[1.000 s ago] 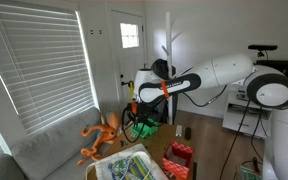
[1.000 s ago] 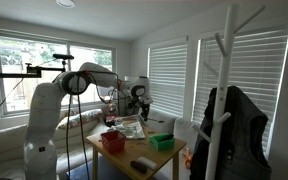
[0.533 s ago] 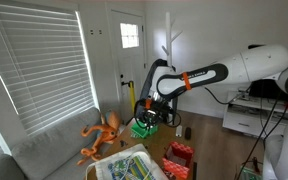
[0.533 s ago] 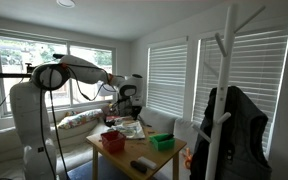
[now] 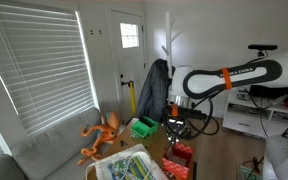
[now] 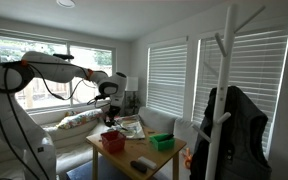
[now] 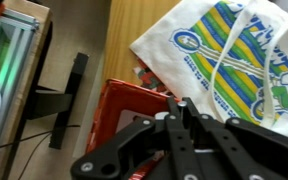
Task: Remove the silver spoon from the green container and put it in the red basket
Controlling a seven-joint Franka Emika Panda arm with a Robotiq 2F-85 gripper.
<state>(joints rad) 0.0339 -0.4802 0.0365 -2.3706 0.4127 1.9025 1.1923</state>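
My gripper (image 7: 180, 110) is shut on a thin silver spoon (image 7: 182, 103); only its end shows between the fingertips. In the wrist view the red basket (image 7: 114, 108) lies right below the fingers. In both exterior views the gripper (image 5: 180, 126) (image 6: 111, 113) hangs above the red basket (image 5: 180, 156) (image 6: 112, 141). The green container (image 5: 144, 127) (image 6: 162, 142) stands apart from the gripper on the same table. The spoon is too small to make out in the exterior views.
A white tote bag with a colourful print (image 7: 234, 50) (image 5: 129, 165) lies on the wooden table (image 6: 144, 165) beside the basket. An orange long-limbed toy (image 5: 102, 135) sits on the couch. A coat rack with a dark jacket (image 6: 224, 120) stands near the table. A dark flat object (image 6: 144, 163) lies at the table's front.
The arm has swung from over the green container to over the red basket, with the gripper still shut.
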